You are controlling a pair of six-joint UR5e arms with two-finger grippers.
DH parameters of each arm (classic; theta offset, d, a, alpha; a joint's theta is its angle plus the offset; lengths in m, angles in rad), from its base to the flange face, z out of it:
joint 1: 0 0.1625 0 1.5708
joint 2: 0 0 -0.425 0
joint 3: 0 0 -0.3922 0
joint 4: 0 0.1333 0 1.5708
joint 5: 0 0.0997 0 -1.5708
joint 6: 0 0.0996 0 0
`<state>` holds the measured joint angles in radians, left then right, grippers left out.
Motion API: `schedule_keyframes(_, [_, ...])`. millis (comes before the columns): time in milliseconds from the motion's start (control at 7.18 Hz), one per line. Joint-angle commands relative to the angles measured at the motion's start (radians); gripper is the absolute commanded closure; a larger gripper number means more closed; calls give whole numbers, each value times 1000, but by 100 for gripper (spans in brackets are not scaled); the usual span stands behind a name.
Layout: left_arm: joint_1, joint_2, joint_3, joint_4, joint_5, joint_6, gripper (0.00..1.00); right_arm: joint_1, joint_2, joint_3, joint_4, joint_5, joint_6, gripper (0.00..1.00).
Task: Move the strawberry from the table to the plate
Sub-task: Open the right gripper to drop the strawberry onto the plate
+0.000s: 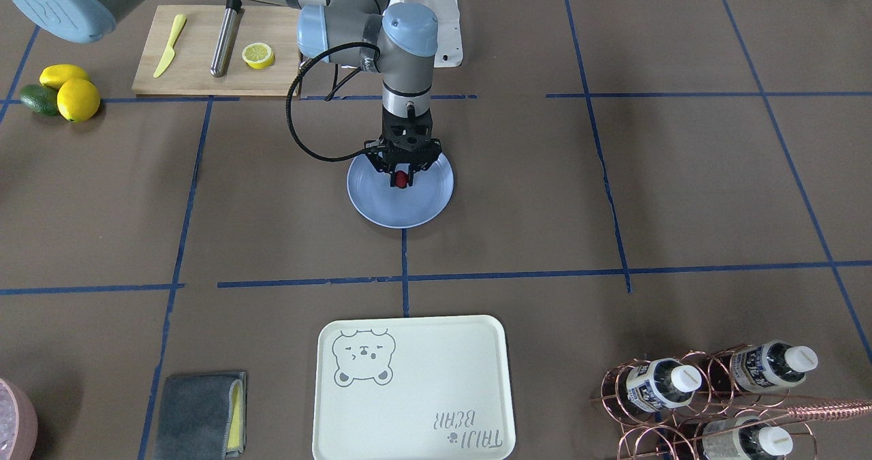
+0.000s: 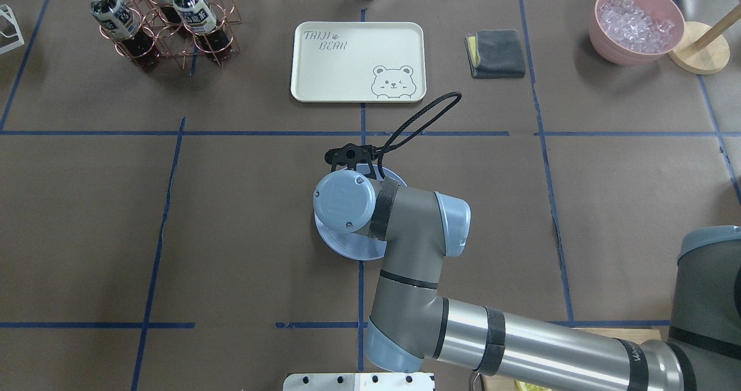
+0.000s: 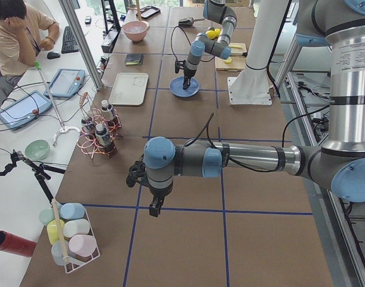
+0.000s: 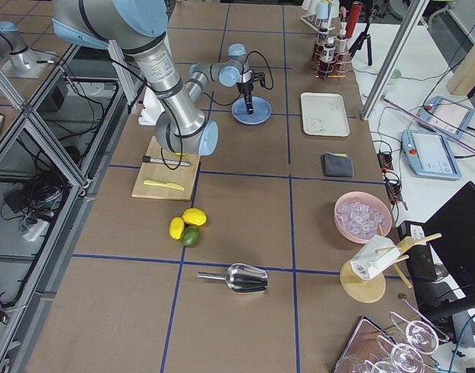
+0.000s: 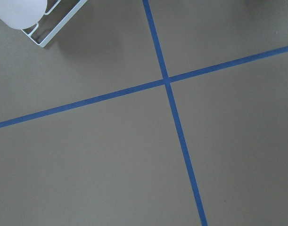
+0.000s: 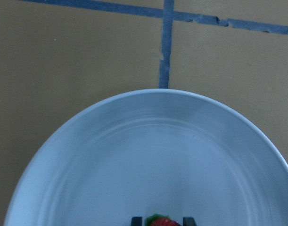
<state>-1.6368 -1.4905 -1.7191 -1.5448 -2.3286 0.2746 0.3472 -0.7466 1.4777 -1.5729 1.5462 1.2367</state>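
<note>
Snugly around strawberry (image 1: 402,179): right gripper (image 1: 402,173), over plate (image 1: 379,209).

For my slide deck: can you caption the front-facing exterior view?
Right end effector holding the strawberry over the light-blue plate on the blue-taped table.

Glossy plastic plate (image 1: 409,209) on matt brown paper table (image 1: 681,187).

The plate (image 1: 381,204) lies mid-desk (image 1: 613,194), the strawberry (image 1: 401,179) between the right claw's (image 1: 402,172) fingers over its robot-side half, perhaps resting on it. The tray (image 1: 409,392) lies beyond the plate on the operators' side. The cutting board (image 1: 197,78) lies nearer the robot, to its right.
</note>
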Motion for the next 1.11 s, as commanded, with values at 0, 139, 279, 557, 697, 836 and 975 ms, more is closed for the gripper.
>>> schedule_keyframes(0, [0,-1,0,0,0,0,0,-2,-2,-2,33,-3,-2,1])
schedule_keyframes(139, [0,-1,1,0,0,0,0,12,0,10,34,-8,-16,0])
schedule_keyframes(279, [0,-1,1,-1,0,0,0,45,-3,54,25,8,-29,0])
schedule_keyframes(557, [0,1,7,11,0,3,0,206,-81,184,-13,168,-177,0])
schedule_keyframes(697, [0,7,28,12,2,3,0,330,-142,229,-15,277,-326,0])
schedule_keyframes(836, [0,13,36,3,2,3,0,445,-211,248,0,378,-474,0])
schedule_keyframes(975, [-2,13,33,6,2,0,0,557,-302,283,7,455,-641,0])
